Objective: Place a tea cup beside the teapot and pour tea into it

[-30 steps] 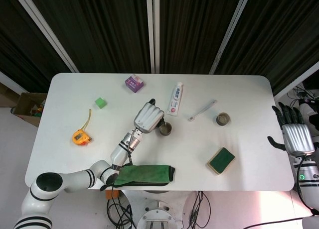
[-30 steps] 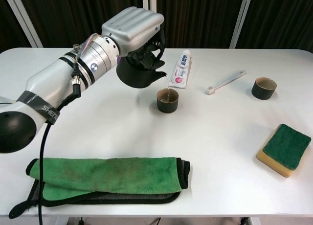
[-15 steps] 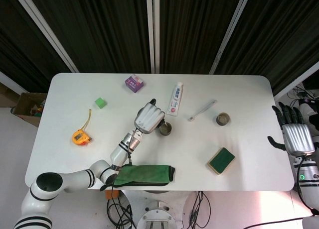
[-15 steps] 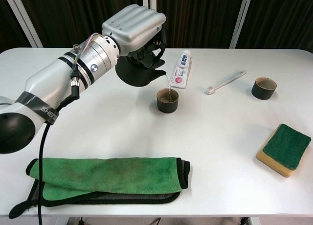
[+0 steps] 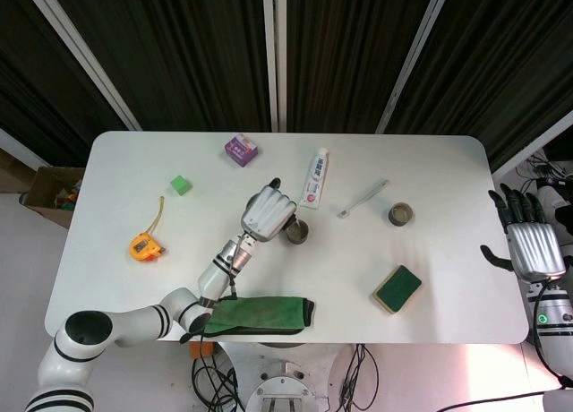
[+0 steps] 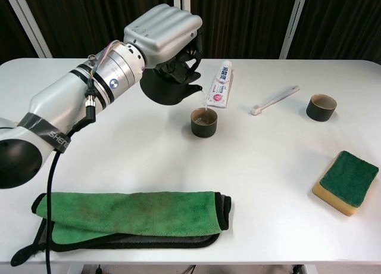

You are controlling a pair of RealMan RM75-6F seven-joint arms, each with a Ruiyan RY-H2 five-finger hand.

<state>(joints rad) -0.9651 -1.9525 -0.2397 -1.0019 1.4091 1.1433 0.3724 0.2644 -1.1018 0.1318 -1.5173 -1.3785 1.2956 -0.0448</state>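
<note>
My left hand (image 6: 162, 33) (image 5: 267, 210) grips a dark teapot (image 6: 168, 87), held tilted above the table with its spout over a dark tea cup (image 6: 204, 121) (image 5: 297, 232). A thin stream of tea runs from the spout into the cup. A second dark cup (image 6: 321, 106) (image 5: 401, 214) stands far to the right. My right hand (image 5: 528, 237) hangs open off the table's right edge, holding nothing; it shows only in the head view.
A toothpaste tube (image 6: 220, 90) lies just behind the cup, with a toothbrush (image 6: 274, 99) to its right. A green-topped sponge (image 6: 346, 181) sits at the front right. A green towel (image 6: 131, 218) lies along the front edge. A tape measure (image 5: 145, 245), green cube (image 5: 182, 184) and purple box (image 5: 241, 149) lie to the left.
The left hand has held the teapot still and kept it tilted over the cup; the stream continues. The right hand has not moved.
</note>
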